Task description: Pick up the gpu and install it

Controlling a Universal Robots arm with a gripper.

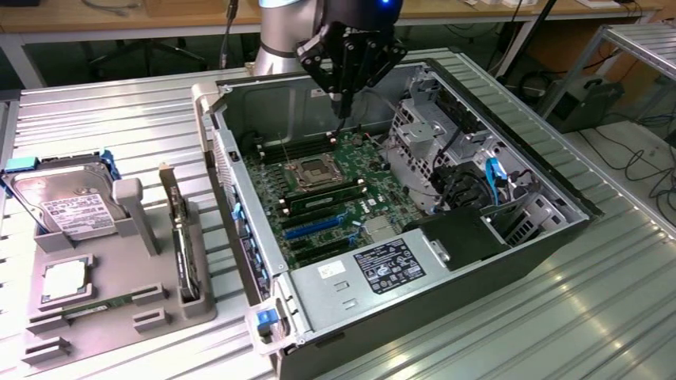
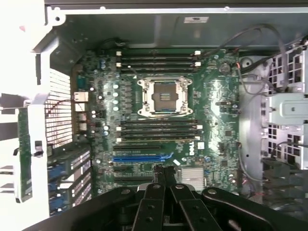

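Gripper: I am watching the gripper (image 1: 339, 119) hanging at the top middle of the exterior view and pointing down into the open computer case (image 1: 476, 309). Its 2 fingers are pressing together, fully closed, and they are carrying nothing.
Gripper up close: in the wrist view I am seeing the gripper (image 2: 161, 169) with its fingertips meeting over the motherboard (image 2: 216, 96), near the blue slot (image 2: 142, 157) and not touching it, as far as I can tell.
Gpu: the gpu (image 1: 188, 253) is standing on its long edge in a slot of the grey tray (image 1: 106, 317). It is sitting at the lower left of the exterior view, just beside the case's rear wall and well apart from the gripper.
Case: it is lying on its side in the middle of the exterior view, with the open side facing up.
Motherboard: the motherboard (image 1: 370, 194) is lying flat inside the case, and the processor socket (image 1: 315, 170) is sitting near its middle, below the gripper in the exterior view.
Tray, other parts: a hard drive (image 1: 69, 202) with a white label is leaning at the tray's upper left. 1 square chip (image 1: 63, 281) is lying below it, and 1 narrow green memory stick (image 1: 100, 305) is lying along the tray's lower part.
Table: the case and the tray are both resting on a ribbed metal table (image 1: 528, 332).
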